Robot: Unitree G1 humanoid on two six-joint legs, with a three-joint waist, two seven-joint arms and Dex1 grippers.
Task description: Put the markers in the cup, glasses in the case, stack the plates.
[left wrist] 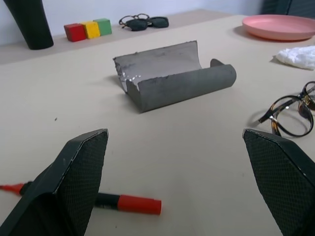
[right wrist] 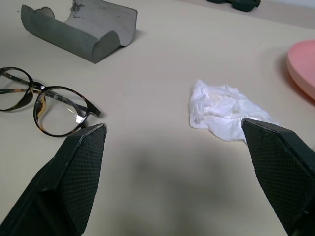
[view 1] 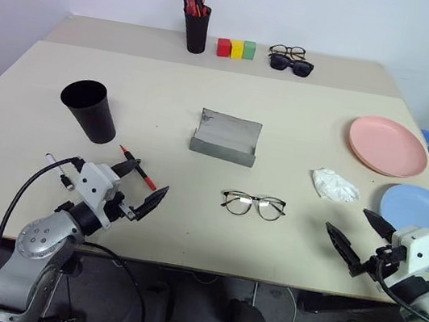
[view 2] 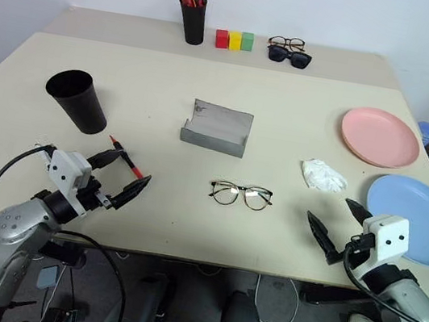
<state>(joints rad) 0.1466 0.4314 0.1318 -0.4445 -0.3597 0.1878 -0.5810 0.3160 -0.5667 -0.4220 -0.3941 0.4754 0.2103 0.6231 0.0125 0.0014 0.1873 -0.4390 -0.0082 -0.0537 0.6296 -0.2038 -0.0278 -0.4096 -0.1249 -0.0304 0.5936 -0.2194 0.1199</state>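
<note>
White tissue (view 1: 335, 185) beside blue plate (view 1: 425, 223)

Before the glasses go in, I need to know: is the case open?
Open: the case lies with its lid folded back, its hollow empty; the glasses lie on the table.

two plates (view 1: 388, 146), one cup (view 1: 90, 109), one case (view 1: 226, 138), three blocks (view 1: 236, 48)

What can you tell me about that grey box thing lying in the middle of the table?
The grey case is a spectacle case with a felt-like look, lying open near the table's middle, lid tipped back, hollow empty. Nothing touches it. The clear glasses lie apart on its near side.
</note>
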